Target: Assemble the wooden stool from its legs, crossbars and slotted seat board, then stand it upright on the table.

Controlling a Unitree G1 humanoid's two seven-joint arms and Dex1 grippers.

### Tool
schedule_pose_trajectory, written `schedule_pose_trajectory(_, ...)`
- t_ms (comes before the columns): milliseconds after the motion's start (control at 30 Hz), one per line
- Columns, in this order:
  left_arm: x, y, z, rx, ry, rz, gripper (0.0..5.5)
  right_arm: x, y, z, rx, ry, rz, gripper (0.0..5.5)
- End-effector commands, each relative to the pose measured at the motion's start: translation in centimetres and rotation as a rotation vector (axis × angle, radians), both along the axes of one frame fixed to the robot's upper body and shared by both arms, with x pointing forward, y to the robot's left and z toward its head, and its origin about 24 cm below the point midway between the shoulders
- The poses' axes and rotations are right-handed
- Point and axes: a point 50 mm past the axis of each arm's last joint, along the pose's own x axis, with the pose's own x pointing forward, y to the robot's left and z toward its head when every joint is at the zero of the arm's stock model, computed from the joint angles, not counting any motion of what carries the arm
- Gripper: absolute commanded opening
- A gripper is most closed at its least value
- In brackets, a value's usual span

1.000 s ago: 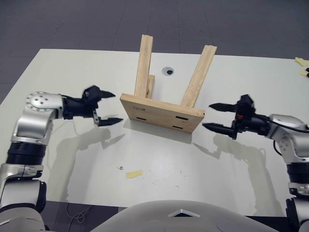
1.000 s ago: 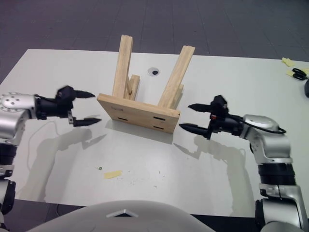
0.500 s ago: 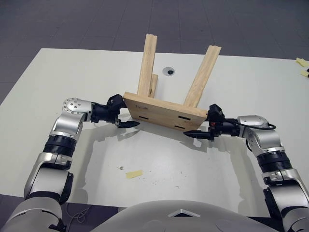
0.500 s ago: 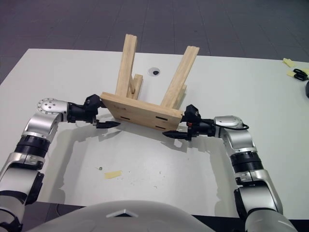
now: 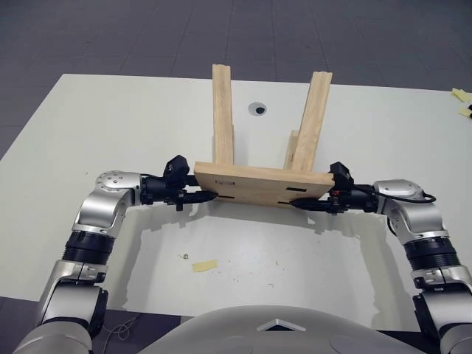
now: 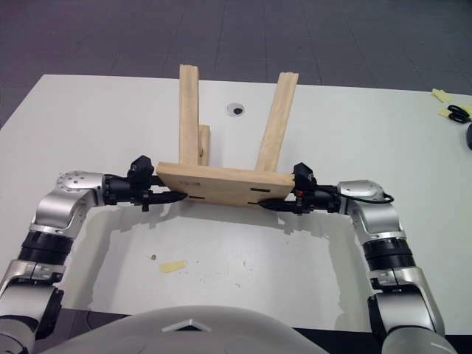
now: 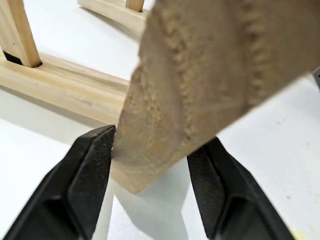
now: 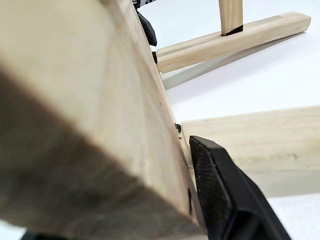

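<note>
Wooden seat board [image 5: 262, 183] sits btwn our 2 arms: L gripper [image 5: 200, 188] clamps its L end, R gripper [image 5: 318, 192] its R end, jaws spread just board-thick. 2 legs [image 5: 223, 110] point away from us. Table [image 5: 110, 118] edges lie well off on every side.

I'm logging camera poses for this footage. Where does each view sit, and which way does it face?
Left eye view: head, facing forward and down at the white table; both arms show, left gripper and right gripper clamping the pale wooden slotted seat board.
Right eye view: head's other eye, same scene.
Left wrist view: left wrist, facing along its black fingers at one board end.
Right wrist view: right wrist, close against the other end; one black finger shows.
Shared: all four show the board.
</note>
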Motion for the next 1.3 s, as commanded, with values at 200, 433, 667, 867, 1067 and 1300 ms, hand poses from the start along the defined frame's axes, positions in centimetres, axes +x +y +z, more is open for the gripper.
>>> schedule_pose_trajectory(200,-4.8,-4.7,6.7,-0.48,0.094,-0.072,2.16,-0.2,1.4,8.4,0.502,0.287,-0.07,2.11)
schedule_pose_trajectory(433,-1.3,-5.9,14.5,-0.956,0.055,0.244,2.04,2.9,2.9,12.8,0.835,0.183,-0.345,1.71)
schedule_pose_trajectory(667,1.6,-5.8,17.8,-1.176,0.118,0.629,1.7,4.5,2.9,13.2,0.875,0.19,-0.642,2.82)
schedule_pose_trajectory(867,3.8,-3.5,16.5,-1.245,0.255,0.989,2.06,4.4,2.6,13.2,0.968,0.224,-0.764,3.78)
schedule_pose_trajectory(1067,4.7,-2.3,14.3,-1.198,0.314,1.178,2.95,3.5,2.7,12.1,1.021,0.252,-0.814,4.63)
schedule_pose_trajectory(1300,4.1,2.0,14.8,-1.023,-0.031,1.325,4.14,4.2,1.3,12.8,0.979,0.113,-0.941,5.4)
